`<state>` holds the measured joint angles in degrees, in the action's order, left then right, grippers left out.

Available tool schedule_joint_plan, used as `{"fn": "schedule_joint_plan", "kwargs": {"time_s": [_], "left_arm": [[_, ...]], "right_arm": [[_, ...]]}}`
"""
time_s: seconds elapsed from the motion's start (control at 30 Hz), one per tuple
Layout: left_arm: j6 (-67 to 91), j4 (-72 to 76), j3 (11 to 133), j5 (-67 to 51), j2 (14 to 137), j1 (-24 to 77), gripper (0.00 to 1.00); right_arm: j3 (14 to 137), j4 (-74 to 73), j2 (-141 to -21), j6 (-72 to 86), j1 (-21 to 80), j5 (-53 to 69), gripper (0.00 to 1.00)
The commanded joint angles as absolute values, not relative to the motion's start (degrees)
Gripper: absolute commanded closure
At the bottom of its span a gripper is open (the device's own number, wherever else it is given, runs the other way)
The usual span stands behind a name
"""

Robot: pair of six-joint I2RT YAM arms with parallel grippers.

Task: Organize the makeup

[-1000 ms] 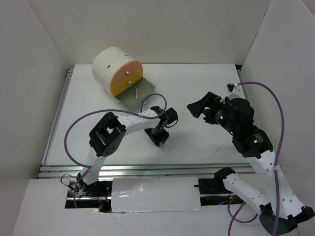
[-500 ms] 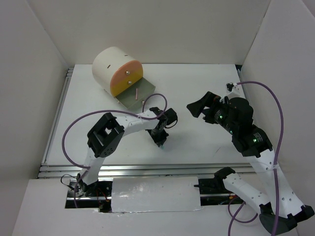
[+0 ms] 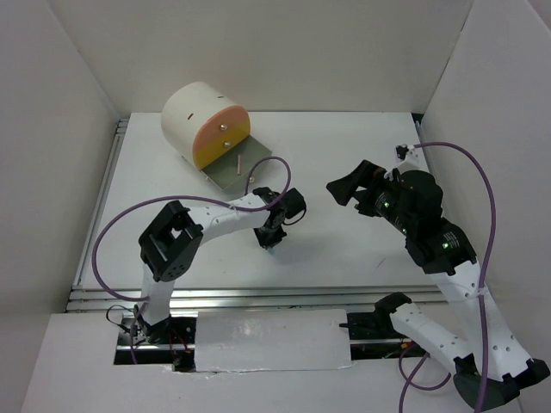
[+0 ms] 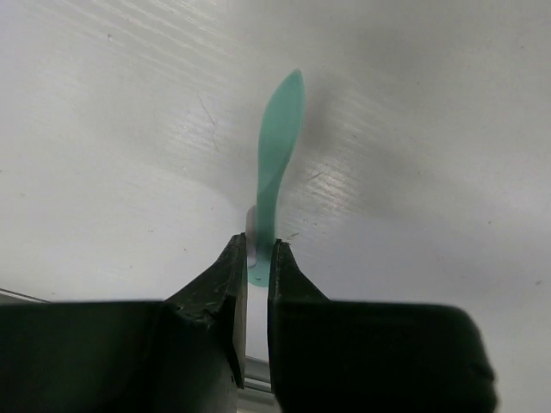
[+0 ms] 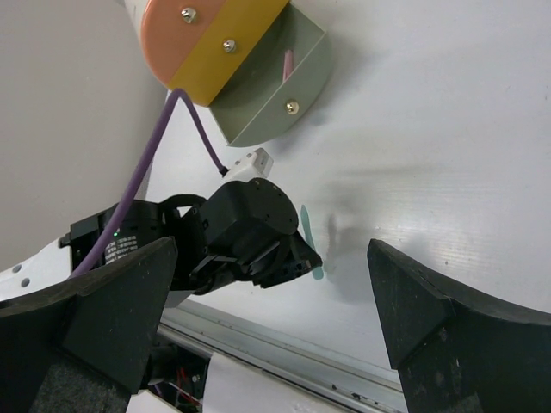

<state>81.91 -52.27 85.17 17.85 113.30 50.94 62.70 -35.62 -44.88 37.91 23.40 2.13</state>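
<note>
Where the left claw (image 4: pixel 256 251) pinches the teal stick (image 4: pixel 281 138), its end still shows.

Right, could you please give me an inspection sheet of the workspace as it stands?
Surface: white table, fine scratches, no spills seen.
Job's things: teal stick gripped at one end; pink stick lying in the grey tray; no other makeup in view.
Clutter: nothing seen.
Grippers: left claw shut on the teal stick; right claw open and empty, off to the right.
Cables: purple cable loops beside the left arm; second purple cable arcs over the right arm.
Surroundings: cream box with an orange front behind the tray; white walls on three sides.
</note>
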Motion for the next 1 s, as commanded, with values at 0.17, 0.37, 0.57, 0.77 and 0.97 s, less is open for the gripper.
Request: {"fn": "schedule_joint_plan", "kwargs": {"time_s": [0.17,0.37,0.57,0.77,0.97], "left_arm": [[76.12,-58.09,93.32,30.47,109.07,52.65,1.00],[66.73,-60.84,101.41,44.81,107.15,51.86,1.00],[41.36,-41.36,94.26,51.95,100.57,46.34,1.00],[7.07,-2.14,79.65,45.53,96.94,41.14,1.00],[-5.53,1.58,85.95,43.86,105.80,36.48,1.00]], "right_arm": [[64.42,-34.45,-45.18,37.09,23.91,1.49,0.00],[64.86,-34.72,-45.53,37.00,23.82,1.67,0.00],[64.95,-34.37,-45.97,37.44,23.82,2.98,0.00],[65.91,-35.24,-46.93,37.97,23.91,4.65,0.00],[67.15,-36.21,-46.93,37.88,24.52,5.01,0.00]]}}
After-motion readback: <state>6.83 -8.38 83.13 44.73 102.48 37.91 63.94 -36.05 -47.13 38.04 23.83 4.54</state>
